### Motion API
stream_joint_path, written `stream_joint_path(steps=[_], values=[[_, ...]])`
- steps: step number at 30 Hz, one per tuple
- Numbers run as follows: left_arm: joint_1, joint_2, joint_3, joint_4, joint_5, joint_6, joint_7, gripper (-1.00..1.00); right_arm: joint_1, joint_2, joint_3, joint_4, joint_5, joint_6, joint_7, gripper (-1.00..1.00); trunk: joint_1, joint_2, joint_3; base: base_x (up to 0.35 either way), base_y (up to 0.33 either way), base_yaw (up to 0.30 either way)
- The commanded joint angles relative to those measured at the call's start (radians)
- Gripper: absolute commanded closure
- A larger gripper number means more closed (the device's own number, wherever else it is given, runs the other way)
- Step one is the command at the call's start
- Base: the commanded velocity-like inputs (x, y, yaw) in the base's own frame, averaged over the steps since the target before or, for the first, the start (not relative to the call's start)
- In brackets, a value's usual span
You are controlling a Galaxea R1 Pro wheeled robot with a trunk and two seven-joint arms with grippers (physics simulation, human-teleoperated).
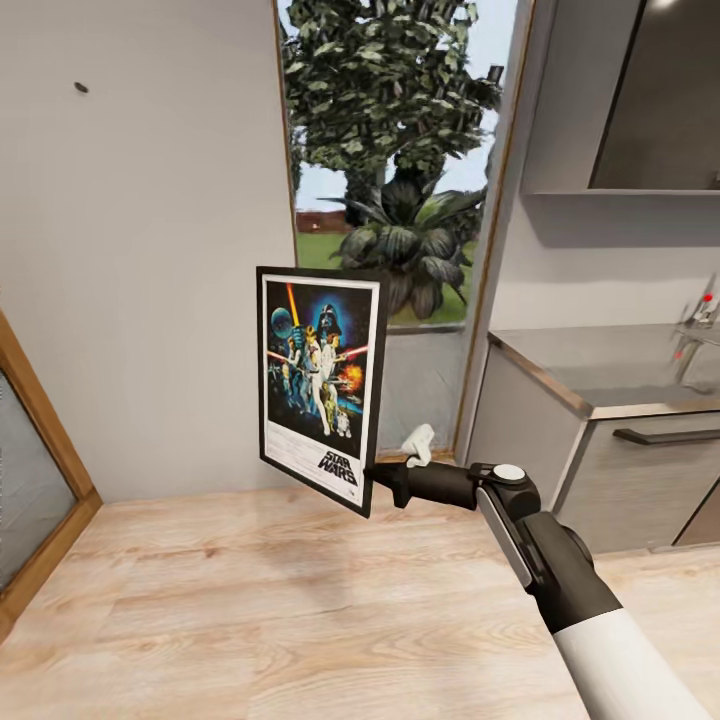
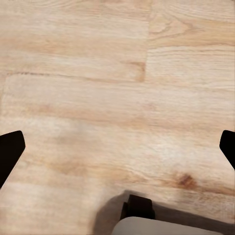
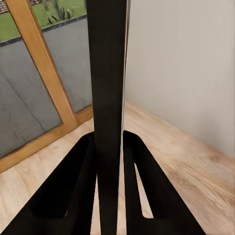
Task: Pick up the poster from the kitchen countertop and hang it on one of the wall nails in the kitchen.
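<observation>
The Star Wars poster (image 1: 320, 385) hangs upright in the air above the wooden floor, black-framed with a white border. My right gripper (image 1: 385, 480) is shut on its lower right edge; in the right wrist view the frame edge (image 3: 107, 88) stands clamped between the two dark fingers (image 3: 73, 191). A wall nail (image 1: 81, 87) shows as a small dark dot high on the light-grey wall, up and left of the poster. The steel kitchen countertop (image 1: 600, 365) lies at the right. My left gripper (image 2: 117, 147) is open, its fingertips (image 2: 10, 152) wide apart over bare floor.
A tall window (image 1: 400, 160) with a wooden frame and plants outside stands behind the poster. Grey cabinet fronts (image 1: 640, 470) sit under the countertop, a dark wall cupboard (image 1: 660, 90) above. A wood-framed glass panel (image 1: 30, 470) is at the left edge. Part of the robot's base (image 2: 161, 223) shows below.
</observation>
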Motion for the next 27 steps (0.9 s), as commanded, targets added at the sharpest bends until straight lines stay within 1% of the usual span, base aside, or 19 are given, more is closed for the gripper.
stream_joint_path(steps=[1,12,27], values=[[0.000,-0.001,0.005,-0.001,-0.010,-0.002,-0.006,-1.00,-0.001,-0.001,0.001,0.000,-0.013,0.011,0.000,1.00,0.000,0.000,-0.001,0.015,0.132,0.000],[0.000,-0.001,0.004,-0.001,-0.010,-0.002,-0.006,-1.00,-0.001,-0.001,0.003,0.000,-0.014,0.009,0.000,1.00,0.000,0.000,-0.001,0.004,0.033,0.000],[0.000,-0.001,0.002,0.001,-0.010,-0.001,-0.006,-1.00,-0.001,-0.005,0.003,-0.002,-0.015,0.005,-0.002,1.00,-0.057,0.105,0.046,0.000,0.001,0.000]])
